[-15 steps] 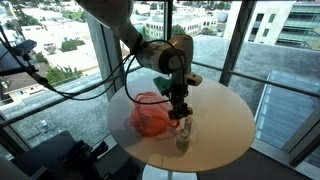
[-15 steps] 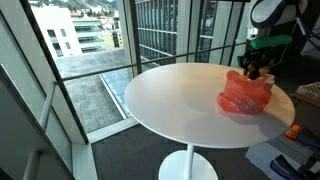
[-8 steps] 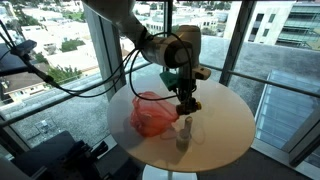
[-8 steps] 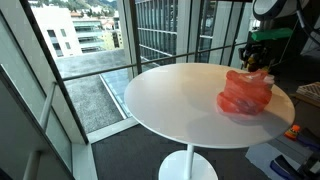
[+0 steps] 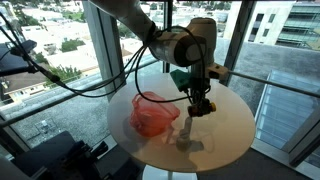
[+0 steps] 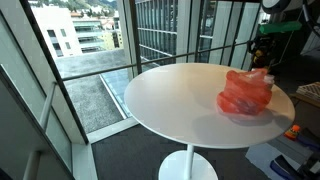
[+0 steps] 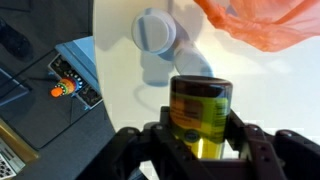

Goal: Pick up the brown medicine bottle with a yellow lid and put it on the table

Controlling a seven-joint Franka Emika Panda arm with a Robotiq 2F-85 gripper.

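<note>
The brown cylindrical medicine bottle point(image 7: 200, 112), wrapped in a yellow label, is held in the air over the round white table point(image 7: 255, 95) and does not touch its surface. In the wrist view its long axis runs across the gripper, so it lies roughly level, with the dark rimmed end pointing sideways. The other end is hidden between the fingers, and the lid cannot be made out. The black Robotiq gripper point(image 7: 200, 128) has its two fingers point(image 7: 245, 140) drawn in against opposite sides of the label. They pinch the bottle across its width and touch nothing else. In an exterior view the gripper point(image 5: 203, 106) hangs at the end of the arm, above the table point(image 5: 232, 125) and just beside a crumpled translucent orange plastic bag point(image 5: 150, 116). The bottle shows there only as a small dark shape between the fingers. The bag point(image 7: 265, 22) lies on the tabletop; whether anything is inside it cannot be told. A second, pale bottle with a round white cap point(image 7: 158, 33) stands on the table below the gripper, apart from the held bottle and near the bag's edge. It is faintly visible in an exterior view point(image 5: 184, 138). In an exterior view from the opposite side, the bag point(image 6: 246, 93) sits near the right rim of the table point(image 6: 170, 100).
</note>
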